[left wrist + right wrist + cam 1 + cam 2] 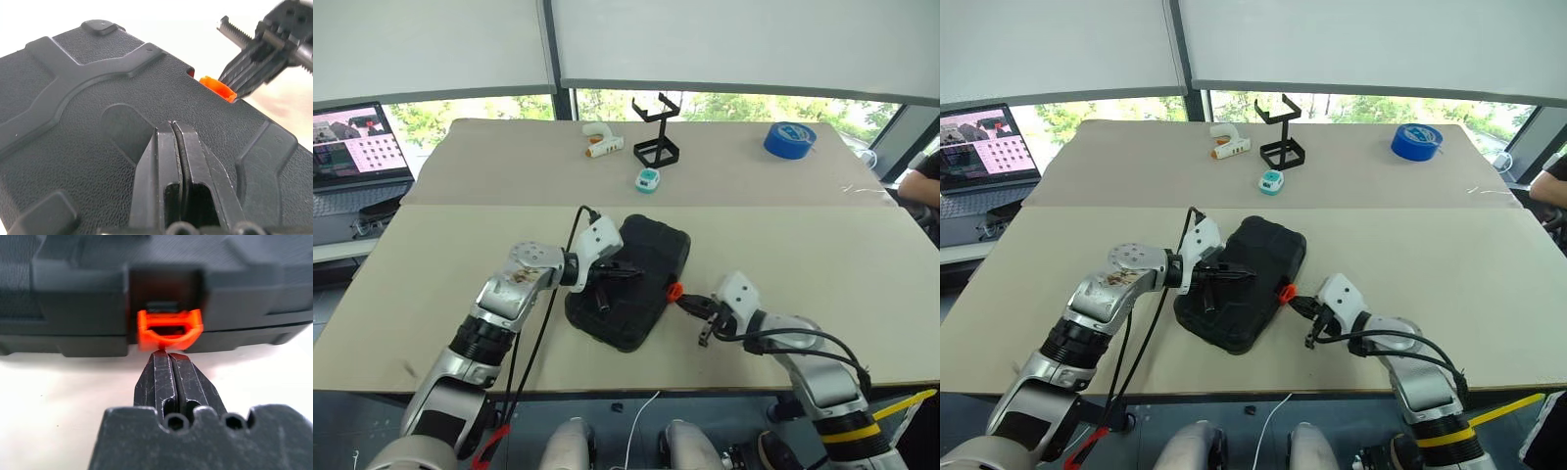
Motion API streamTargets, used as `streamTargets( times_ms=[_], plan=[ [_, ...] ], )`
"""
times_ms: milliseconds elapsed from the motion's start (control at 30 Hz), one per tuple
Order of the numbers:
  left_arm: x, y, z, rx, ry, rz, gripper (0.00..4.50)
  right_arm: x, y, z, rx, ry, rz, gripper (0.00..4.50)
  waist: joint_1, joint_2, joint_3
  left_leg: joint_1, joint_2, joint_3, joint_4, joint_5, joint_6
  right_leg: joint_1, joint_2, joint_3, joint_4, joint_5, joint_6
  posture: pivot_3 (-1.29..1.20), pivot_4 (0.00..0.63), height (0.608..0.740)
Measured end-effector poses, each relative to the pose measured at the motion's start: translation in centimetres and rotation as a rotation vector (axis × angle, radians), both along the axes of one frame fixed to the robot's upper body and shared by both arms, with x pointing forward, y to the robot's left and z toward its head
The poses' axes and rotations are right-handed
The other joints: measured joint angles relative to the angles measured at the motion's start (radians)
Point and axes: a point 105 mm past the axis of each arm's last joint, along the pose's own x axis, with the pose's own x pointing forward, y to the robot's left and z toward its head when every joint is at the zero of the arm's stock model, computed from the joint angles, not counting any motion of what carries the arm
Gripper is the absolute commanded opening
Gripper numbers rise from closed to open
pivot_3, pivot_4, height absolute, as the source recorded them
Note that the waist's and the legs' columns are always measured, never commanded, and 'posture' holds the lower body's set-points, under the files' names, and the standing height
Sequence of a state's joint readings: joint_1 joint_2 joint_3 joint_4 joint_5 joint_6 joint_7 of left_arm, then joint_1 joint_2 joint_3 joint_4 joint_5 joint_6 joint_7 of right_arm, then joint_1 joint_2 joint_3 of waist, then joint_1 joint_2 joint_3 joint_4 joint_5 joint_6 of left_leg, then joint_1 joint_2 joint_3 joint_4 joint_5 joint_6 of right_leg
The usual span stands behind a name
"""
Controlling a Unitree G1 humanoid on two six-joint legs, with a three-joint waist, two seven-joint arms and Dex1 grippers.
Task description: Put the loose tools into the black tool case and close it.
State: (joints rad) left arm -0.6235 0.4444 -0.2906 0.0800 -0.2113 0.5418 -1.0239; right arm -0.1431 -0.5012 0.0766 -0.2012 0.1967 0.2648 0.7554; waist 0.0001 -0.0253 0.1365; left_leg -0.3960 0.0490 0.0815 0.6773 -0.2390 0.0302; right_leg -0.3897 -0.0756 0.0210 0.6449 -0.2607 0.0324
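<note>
On the far table (509, 166), a black wire stand (655, 132) – a white glue gun (601, 142) left of it, a small teal gadget (648, 178) just in front, a blue tape roll (790, 139) well right – laptop (352, 147) off the table's left edge

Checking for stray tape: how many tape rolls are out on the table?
1: the blue tape roll lies on the far table's right end. Any others may be hidden inside the closed black tool case.

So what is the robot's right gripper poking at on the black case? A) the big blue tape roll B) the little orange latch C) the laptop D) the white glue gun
B: the right gripper, fingers shut together, has its tips right at the small orange latch on the edge of the closed black tool case.
</note>
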Motion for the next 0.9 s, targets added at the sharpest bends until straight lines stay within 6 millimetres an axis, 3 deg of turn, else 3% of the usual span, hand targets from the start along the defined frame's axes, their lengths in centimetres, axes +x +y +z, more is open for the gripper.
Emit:
streamTargets(
  times_ms=[100, 167, 367, 667, 900],
  plan=[
    [0.1, -0.2, -0.2, 0.003, 0.007, -0.007, 0.11, -0.1, 1.1, 2.8, 0.045, -0.088, 0.047, 0.00, -0.002, 0.001, -0.003, 0.003, 0.000, -0.001, -0.001, 0.000, 0.000, 0.002, 0.000, 0.000, 0.000, -0.001, 0.000, 0.00, 0.150, 0.740],
    [0.1, -0.5, -0.2, 0.001, 0.006, -0.015, 0.11, -0.2, 1.8, 3.3, 0.060, -0.100, 0.071, 0.00, 0.002, 0.000, -0.004, 0.003, 0.000, -0.001, -0.002, 0.000, 0.000, 0.003, 0.000, -0.001, -0.002, -0.001, 0.000, 0.00, 0.150, 0.740],
    [0.1, -0.6, -0.2, 0.003, 0.005, -0.020, 0.11, -0.6, 2.5, 2.1, 0.042, -0.059, 0.089, 0.00, 0.003, 0.000, -0.005, 0.003, 0.000, 0.000, -0.002, 0.000, 0.000, 0.003, -0.001, 0.000, -0.002, -0.001, 0.000, 0.00, 0.150, 0.740],
    [0.1, -0.5, -0.3, 0.006, 0.005, -0.019, 0.11, -1.5, -1.5, 2.0, 0.027, -0.034, -0.005, 0.00, 0.004, 0.000, -0.005, 0.003, 0.000, 0.000, -0.003, -0.001, 0.000, 0.003, -0.001, 0.001, -0.003, -0.001, -0.001, 0.00, 0.150, 0.740],
    [0.1, -0.6, -0.3, 0.004, 0.005, -0.021, 0.11, -1.8, -0.8, -0.1, -0.009, 0.043, 0.010, 0.00, 0.005, 0.000, -0.006, 0.003, 0.000, 0.000, -0.003, -0.001, 0.000, 0.003, -0.001, 0.001, -0.004, -0.002, -0.001, 0.00, 0.150, 0.740]
  ],
)
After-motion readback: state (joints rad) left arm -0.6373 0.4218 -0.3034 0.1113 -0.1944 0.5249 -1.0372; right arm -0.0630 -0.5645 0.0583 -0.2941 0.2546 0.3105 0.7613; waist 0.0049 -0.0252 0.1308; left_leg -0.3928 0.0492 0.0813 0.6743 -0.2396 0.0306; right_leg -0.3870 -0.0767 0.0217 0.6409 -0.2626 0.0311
